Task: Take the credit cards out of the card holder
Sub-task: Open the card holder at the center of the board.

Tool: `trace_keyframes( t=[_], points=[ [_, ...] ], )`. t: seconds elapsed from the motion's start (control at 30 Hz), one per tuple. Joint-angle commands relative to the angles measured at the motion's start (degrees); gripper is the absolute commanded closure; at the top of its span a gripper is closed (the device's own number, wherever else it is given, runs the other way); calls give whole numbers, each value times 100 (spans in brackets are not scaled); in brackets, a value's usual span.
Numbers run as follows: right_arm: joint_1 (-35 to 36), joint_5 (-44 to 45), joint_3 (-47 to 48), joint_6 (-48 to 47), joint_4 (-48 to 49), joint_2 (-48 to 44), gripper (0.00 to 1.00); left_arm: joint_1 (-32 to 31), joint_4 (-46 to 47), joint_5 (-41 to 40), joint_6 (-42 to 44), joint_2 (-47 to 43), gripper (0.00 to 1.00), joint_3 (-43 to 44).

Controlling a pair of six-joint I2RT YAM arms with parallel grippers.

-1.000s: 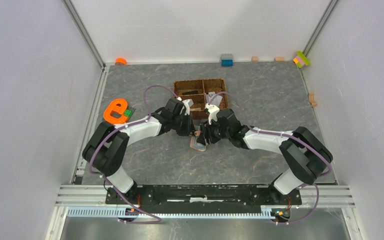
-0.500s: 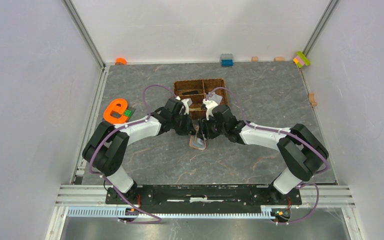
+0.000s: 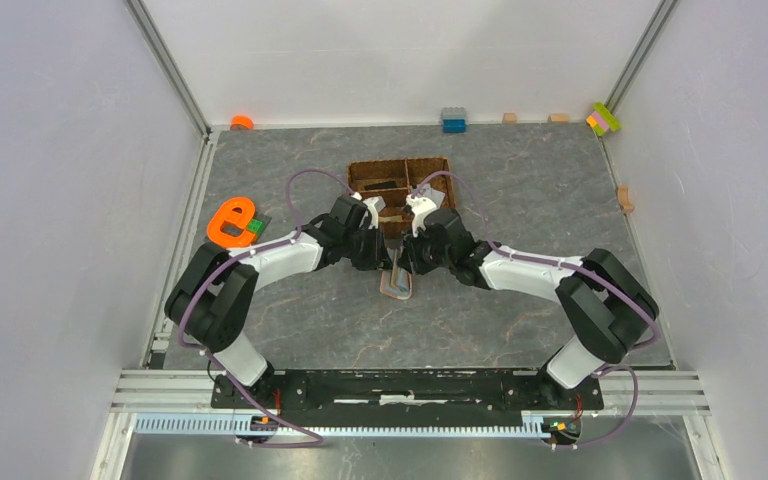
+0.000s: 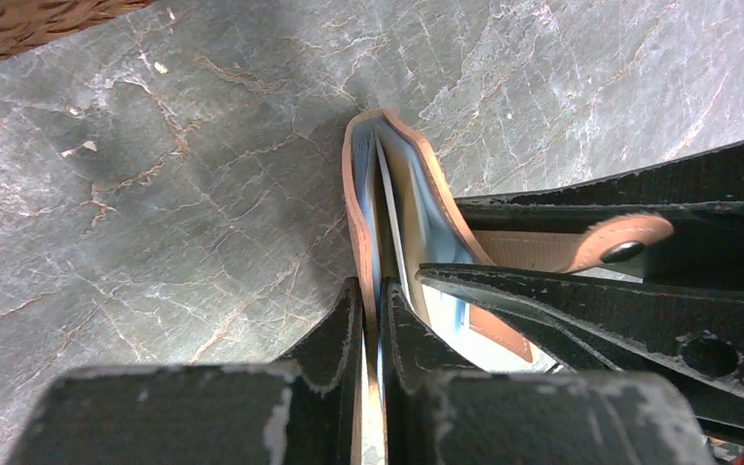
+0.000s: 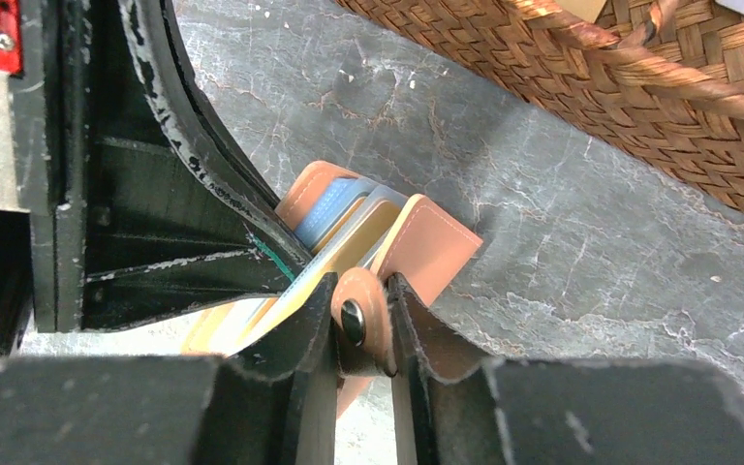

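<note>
- Card holder [image 3: 396, 287], top view: low at the grey tabletop [image 3: 560, 200], just in front of the woven basket [image 3: 400, 178], caught between left gripper [image 3: 387, 262] and right gripper [image 3: 407, 262]. Can't tell whether it rests on the surface or hangs. The wrists sit nose to nose, so any sideways shift risks finger-on-finger contact.
- Left wrist view: left jaws are clenched on one salmon wall of the card holder, which stands on edge with its mouth open. The credit cards [image 4: 434, 237] are inside, with pale-blue edges showing. The grip is on thin leather only. A hard pull from the far side could slip that wall out or drag the whole holder along.
- Right wrist view: right jaws are closed on the snap tab [image 5: 356, 315], stud between the fingers, not on a card. Pulling here spreads the flap and extracts nothing. The tab is small, so it could pop free and let the flap fall back. Blue and gold-tan card edges lie tight together beside the flap. A re-grasp there could pinch two cards or catch the pocket lip.
</note>
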Motion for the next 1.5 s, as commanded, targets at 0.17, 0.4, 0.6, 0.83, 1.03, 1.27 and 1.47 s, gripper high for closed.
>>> trace_keyframes(
  t=[0.17,0.4,0.6,0.83,1.03,1.27,1.47],
  points=[
    [-121,141,-496,-39,63,-440,80,-34,-42,230,-109,21,97,189],
    [-205,206,-546,13,41,-485,86,-35,-125,120,-99,55,97,224],
    [-286,175,-488,14,-53,-356,98,2,-233,-188,-116,-125,89,175],
    [-334,-54,-536,46,92,-316,100,44,15,-64,-248,-318,59,-7],
    [-341,-131,-565,61,147,-346,100,55,342,51,-313,-586,35,-226],
    [-341,-175,-574,62,176,-337,100,55,393,255,-318,-412,31,-179],
    [-341,-307,-620,90,275,-364,99,51,189,249,-274,-75,58,9]
  ],
)
